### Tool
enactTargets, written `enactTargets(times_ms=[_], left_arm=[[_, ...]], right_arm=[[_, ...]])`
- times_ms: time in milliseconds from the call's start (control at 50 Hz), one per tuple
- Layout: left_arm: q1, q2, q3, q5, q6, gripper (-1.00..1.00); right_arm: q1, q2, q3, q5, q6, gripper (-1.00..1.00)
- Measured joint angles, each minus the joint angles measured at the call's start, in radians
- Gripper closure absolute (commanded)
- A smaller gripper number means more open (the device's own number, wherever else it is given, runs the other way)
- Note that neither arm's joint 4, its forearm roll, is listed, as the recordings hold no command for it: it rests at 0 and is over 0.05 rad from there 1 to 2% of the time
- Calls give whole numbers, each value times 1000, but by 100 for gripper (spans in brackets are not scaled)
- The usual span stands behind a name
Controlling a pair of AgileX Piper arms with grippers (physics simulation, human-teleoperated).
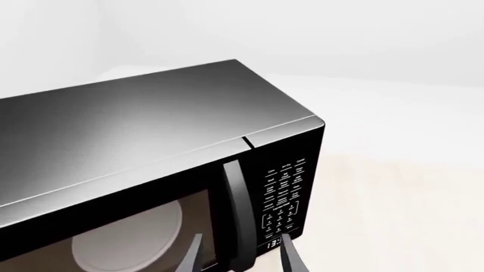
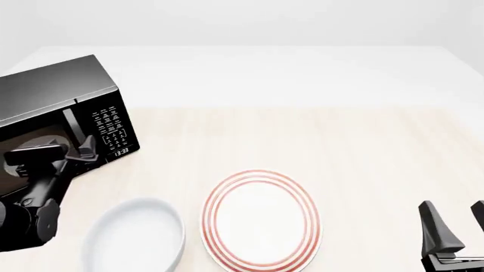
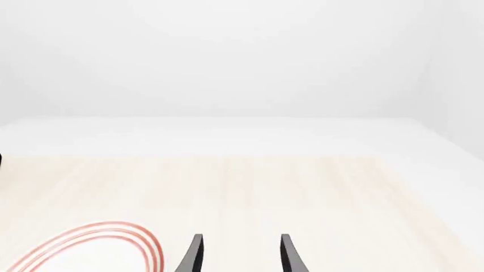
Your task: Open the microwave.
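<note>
While the microwave (image 2: 60,107) sits at the table's (image 2: 340,141) far left edge with its door shut, the left gripper (image 1: 240,252) is right at its front, fingers spread wide to either side of the vertical handle (image 1: 236,209), not yet closed on it. That arm reaches forward along the left edge. Nearer lie a white bowl (image 2: 136,241) and a red-ringed plate (image 2: 261,221). By the near right corner, the right gripper (image 3: 239,255) hangs open, well apart.
</note>
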Motion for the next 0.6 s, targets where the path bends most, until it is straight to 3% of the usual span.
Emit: enactTargets(times_ms=[600], left_arm=[[-15,132,-104,24,-12,-100]], right_arm=[[0,0,0,0,0,-100]])
